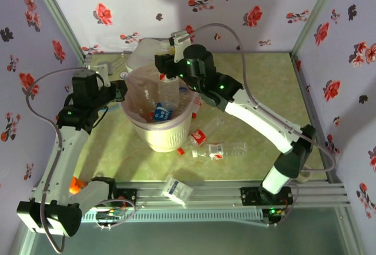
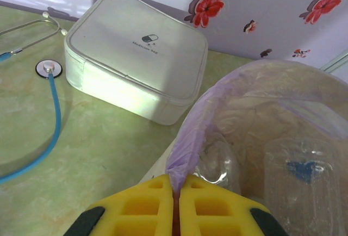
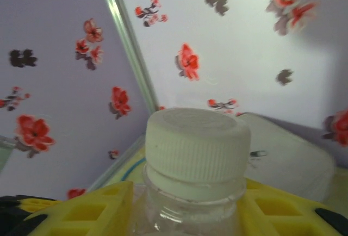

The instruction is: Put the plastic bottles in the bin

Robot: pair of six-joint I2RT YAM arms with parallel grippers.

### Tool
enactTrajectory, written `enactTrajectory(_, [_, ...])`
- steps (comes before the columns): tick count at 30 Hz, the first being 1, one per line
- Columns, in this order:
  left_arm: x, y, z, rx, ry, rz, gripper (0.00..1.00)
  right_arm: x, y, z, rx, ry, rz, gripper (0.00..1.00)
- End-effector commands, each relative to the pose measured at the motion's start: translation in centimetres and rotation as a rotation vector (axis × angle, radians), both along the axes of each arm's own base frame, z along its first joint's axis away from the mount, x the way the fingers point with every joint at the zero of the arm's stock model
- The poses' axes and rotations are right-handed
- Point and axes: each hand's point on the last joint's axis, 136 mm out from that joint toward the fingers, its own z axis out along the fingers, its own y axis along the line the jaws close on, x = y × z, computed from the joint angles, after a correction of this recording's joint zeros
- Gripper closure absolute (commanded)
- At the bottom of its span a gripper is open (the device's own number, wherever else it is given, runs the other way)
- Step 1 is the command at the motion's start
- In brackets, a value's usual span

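Release may miss the bin (image 1: pixel 161 140)
Right pincer (image 3: pixel 191 211) pinches white-capped bottle (image 3: pixel 197 149) above far rim; left pincer (image 2: pixel 175 206) pinching liner (image 2: pixel 187 138) could slip.

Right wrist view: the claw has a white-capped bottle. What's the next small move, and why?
Probably open the right claw and let the bottle drop: the top view puts it above the far side of the bin, and the left claw pinches the liner bag at the rim.
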Motion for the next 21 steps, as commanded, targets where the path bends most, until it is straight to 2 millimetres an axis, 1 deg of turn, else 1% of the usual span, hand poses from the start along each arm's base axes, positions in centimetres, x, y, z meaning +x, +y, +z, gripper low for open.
enactTrajectory(1, [0.2, -1.1, 3.0, -0.063, -0.106, -0.04, 1.0, -4.1, 5.0, -11.2, -0.119, 0.392, 0.226, 0.61])
enactTrajectory(2, [0.1, -1.2, 3.1, -0.062, -0.108, -0.043, 1.0, -4.0, 5.1, -10.5, -0.11, 0.381, 0.227, 0.61])
enactTrajectory(4, [0.0, -1.2, 3.1, -0.06, -0.11, -0.045, 1.0, -3.4, 4.8, -8.8, -0.108, 0.323, 0.202, 0.61])
enactTrajectory(7, [0.0, -1.1, 3.1, -0.055, -0.108, -0.046, 1.0, -2.4, 3.6, -4.9, -0.079, 0.21, 0.144, 0.61])
enactTrajectory(9, [0.1, -1.2, 2.9, -0.058, -0.099, -0.046, 1.0, -1.5, 2.8, -2.5, -0.027, 0.158, 0.105, 0.61])
enactTrajectory(11, [0.3, -1.2, 2.7, -0.064, -0.095, -0.045, 1.0, -0.8, 2.5, -1.4, 0.025, 0.149, 0.079, 0.61])
enactTrajectory(12, [0.3, -1.3, 2.7, -0.067, -0.094, -0.045, 1.0, -0.4, 2.5, -1.2, 0.04, 0.154, 0.069, 0.61])
enactTrajectory(14, [0.4, -1.3, 2.7, -0.07, -0.095, -0.045, 1.0, 0.3, 2.7, -2.2, 0.035, 0.183, 0.04, 0.61])
enactTrajectory(18, [0.4, -1.3, 2.7, -0.072, -0.095, -0.044, 1.0, 1.5, 3.8, -5.6, 0.045, 0.291, -0.008, 0.59])
enactTrajectory(20, [0.5, -1.3, 2.5, -0.074, -0.091, -0.043, 1.0, 2.4, 3.5, -7.3, 0.049, 0.352, -0.083, 0.57])
enactTrajectory(21, [0.5, -1.3, 2.4, -0.077, -0.09, -0.041, 1.0, 2.9, 2.8, -8.4, 0.052, 0.394, -0.15, 0.56])
